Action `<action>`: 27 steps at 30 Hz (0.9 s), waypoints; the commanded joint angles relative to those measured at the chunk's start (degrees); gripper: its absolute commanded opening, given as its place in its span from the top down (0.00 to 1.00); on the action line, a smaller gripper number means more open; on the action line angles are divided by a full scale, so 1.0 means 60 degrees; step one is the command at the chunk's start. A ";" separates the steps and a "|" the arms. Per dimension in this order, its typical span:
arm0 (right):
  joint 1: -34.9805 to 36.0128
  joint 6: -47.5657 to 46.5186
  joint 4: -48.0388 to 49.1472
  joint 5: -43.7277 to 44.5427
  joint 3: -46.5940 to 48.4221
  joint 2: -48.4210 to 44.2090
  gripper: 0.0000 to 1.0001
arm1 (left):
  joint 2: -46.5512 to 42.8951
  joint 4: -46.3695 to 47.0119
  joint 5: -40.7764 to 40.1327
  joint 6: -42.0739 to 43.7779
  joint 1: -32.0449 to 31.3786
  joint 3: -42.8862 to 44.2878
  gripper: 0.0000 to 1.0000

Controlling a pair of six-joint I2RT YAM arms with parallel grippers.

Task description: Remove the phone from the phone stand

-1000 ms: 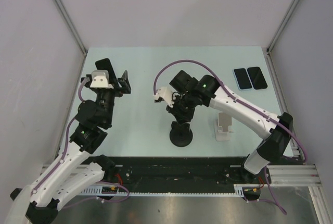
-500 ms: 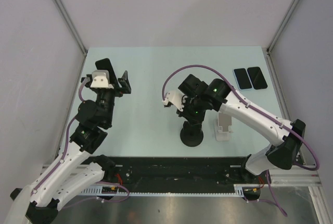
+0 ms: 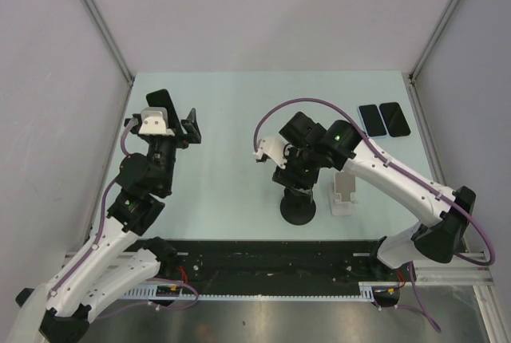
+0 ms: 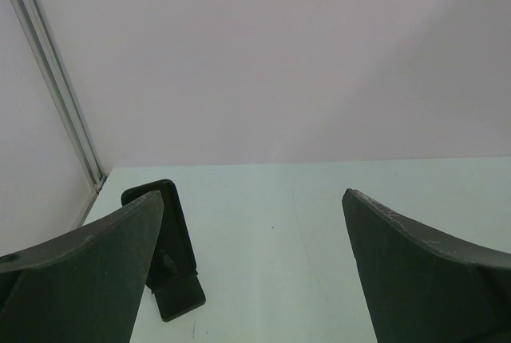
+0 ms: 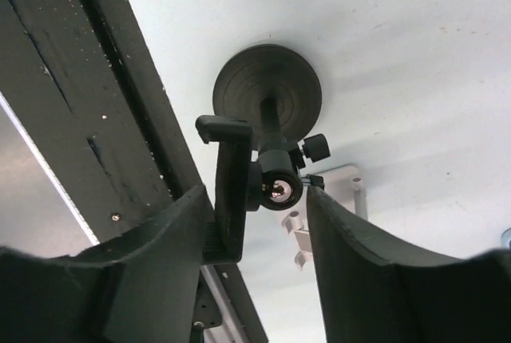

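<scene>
1. While the right gripper [image 5: 257, 193] sits low over the pole stand [image 3: 297, 209], near the middle of the table [image 3: 231, 96], its fingers stand about half apart. They are opening on both sides of the stand's head, so I judge it does not have hold of that stand.
2. Seen edge-on from the right wrist, the clamp [image 5: 230, 191] on that stand looks thin and bare; no phone shows in it.
3. Just right of it, the white stand [image 3: 344, 194] also looks bare from above.
4. A blue-edged phone [image 3: 371, 120] and a black phone [image 3: 394, 119] lie flat side by side at the far right, well apart from every stand.
5. The left gripper [image 4: 251, 198] hangs wide open with nothing in it, pointed toward the far stand [image 4: 177, 299] in the far left corner. A dark slab [image 4: 168, 231] leans on that stand; I cannot tell whether it is a phone or the stand's own back plate.
6. If the slab is a phone, it is probably the one left to take, and the left gripper is nearest though not yet touching it. If not, both phones are already off and little seems left beyond moving clear of the pole stand.
</scene>
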 commanded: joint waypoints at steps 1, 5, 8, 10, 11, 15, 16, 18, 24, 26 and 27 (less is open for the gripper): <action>-0.0008 0.0078 0.0112 -0.0297 0.0496 -0.0404 0.37 | -0.0066 0.0287 0.0025 0.0496 0.0026 -0.0052 0.01; 0.0007 0.0355 0.0433 -0.0445 0.0877 -0.0929 0.14 | -0.0008 0.0287 -0.0033 0.0467 0.0041 -0.0052 0.01; -0.0110 0.0678 0.1004 -0.0328 0.0922 -0.1311 0.00 | 0.0123 0.0287 -0.0033 0.0335 0.0041 -0.0037 0.00; -0.0387 0.1190 0.1633 -0.0153 0.0762 -0.1721 0.00 | 0.0226 0.0287 -0.0019 0.0218 0.0041 -0.0037 0.00; -0.0519 0.1366 0.1853 -0.0021 0.0645 -0.1853 0.00 | 0.0314 0.0287 -0.0033 0.0218 0.0026 -0.0037 0.00; -0.1412 0.2347 0.3111 0.0843 -0.0131 -0.2541 0.00 | 0.1117 0.0273 -0.0472 0.0029 0.0128 0.0079 0.00; -0.1733 0.2798 0.3275 0.1048 -0.0423 -0.2804 0.00 | 0.1323 0.0099 -0.0603 -0.0074 0.0187 0.0225 0.00; -0.2714 0.3298 0.3815 0.1167 -0.0790 -0.3054 0.00 | 0.1733 -0.0340 -0.0692 -0.0730 0.0567 0.0503 0.00; -0.4914 0.4662 0.5235 0.1559 -0.2605 -0.4489 0.00 | 0.3418 -0.1646 -0.0386 -0.1920 0.2002 0.1953 0.00; -0.5105 0.4969 0.5633 0.2001 -0.3409 -0.5102 0.00 | 0.3843 -0.1748 -0.0050 -0.2198 0.2789 0.2115 0.00; -0.5207 0.5058 0.5968 0.2176 -0.3646 -0.5280 0.00 | 0.3975 -0.1821 0.0315 -0.2547 0.3070 0.2290 0.00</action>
